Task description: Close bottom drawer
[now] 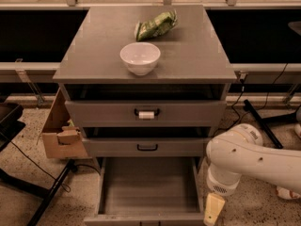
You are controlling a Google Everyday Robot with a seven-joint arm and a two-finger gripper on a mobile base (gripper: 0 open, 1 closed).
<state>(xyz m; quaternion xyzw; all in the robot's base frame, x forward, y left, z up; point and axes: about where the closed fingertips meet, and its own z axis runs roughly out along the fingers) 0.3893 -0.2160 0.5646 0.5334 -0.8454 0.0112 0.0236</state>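
The bottom drawer (149,187) of the grey cabinet is pulled far out, and its grey inside holds nothing. Its front panel (141,219) runs along the bottom edge of the view; only the ends of its black handle show. My gripper (214,210) hangs from the white arm (254,157) just off the drawer's front right corner, low, with one pale yellowish finger showing. The middle drawer with a plain black handle (147,147) and the top drawer with a white-tagged handle (146,113) both stand slightly out.
A white bowl (140,57) and a green bag (156,25) lie on the cabinet top (94,55). A cardboard box (61,133) leans at the cabinet's left. A black stand (28,192) and cables cross the speckled floor at the left.
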